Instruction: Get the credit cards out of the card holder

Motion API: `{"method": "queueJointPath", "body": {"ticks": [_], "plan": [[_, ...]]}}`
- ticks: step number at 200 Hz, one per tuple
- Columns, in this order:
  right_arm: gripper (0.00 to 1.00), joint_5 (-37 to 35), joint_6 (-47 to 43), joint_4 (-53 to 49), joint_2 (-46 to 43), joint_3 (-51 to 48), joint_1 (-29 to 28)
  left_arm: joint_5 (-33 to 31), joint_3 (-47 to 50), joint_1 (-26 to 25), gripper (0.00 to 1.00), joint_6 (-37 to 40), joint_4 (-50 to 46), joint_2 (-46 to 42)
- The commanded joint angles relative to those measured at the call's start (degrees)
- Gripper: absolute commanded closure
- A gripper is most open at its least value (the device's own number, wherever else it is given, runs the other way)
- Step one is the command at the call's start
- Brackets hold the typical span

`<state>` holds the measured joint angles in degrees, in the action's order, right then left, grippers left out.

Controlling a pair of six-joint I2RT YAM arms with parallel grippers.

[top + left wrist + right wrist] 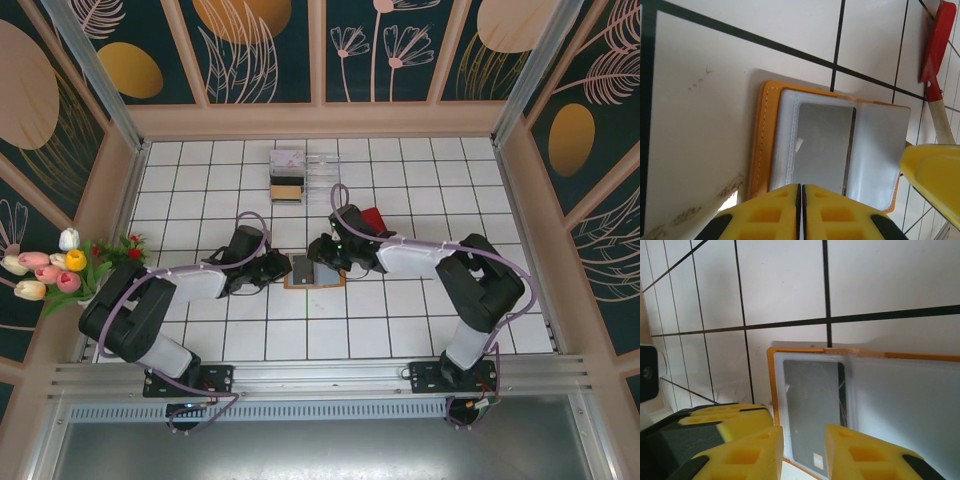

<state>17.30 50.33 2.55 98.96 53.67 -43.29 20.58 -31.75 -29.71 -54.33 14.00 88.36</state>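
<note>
Tan-orange leather card holder (763,145) lies open, grey card (822,145) inside, just before the closed left pincer (801,212); right pincer (804,452) narrowly parted above it.

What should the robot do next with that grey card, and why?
Probably close the right gripper on the grey card. Its end lies between those open fingers, in the clear pocket of the open card holder, and the shut left gripper sits at the holder's edge.
</note>
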Motion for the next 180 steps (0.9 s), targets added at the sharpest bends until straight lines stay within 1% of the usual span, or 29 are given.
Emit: {"method": "queueJointPath", "body": {"ticks": [1, 19, 41, 81, 149, 180], "plan": [[0.73, 0.5, 0.4, -3.0, 2.2, 2.3, -0.4, -0.8, -1.4, -0.4, 0.88, 0.2, 1.3, 1.0], [0.76, 1.7, -0.5, -4.1, 3.6, 3.2, -0.3, -3.4, -0.6, -0.7, 0.9, -0.3, 0.4, 0.4], [0.78, 2.8, -1.8, -5.6, 5.1, 4.7, -0.3, -3.5, 0.9, -0.8, 0.9, -0.8, 1.1, 0.4], [0.81, 2.1, -3.2, -8.8, 6.7, 5.9, -0.2, -3.9, 1.6, -1.0, 0.91, -0.9, 1.4, 1.1], [0.8, -0.1, -4.8, -11.3, 7.3, 6.2, -0.2, -4.5, 1.3, -1.3, 0.93, -0.1, 0.2, 2.6], [0.8, 0.8, -5.7, -11.5, 8.2, 6.2, -0.2, -4.6, 1.8, -1.3, 0.94, -0.2, 0.2, 2.9]]}}
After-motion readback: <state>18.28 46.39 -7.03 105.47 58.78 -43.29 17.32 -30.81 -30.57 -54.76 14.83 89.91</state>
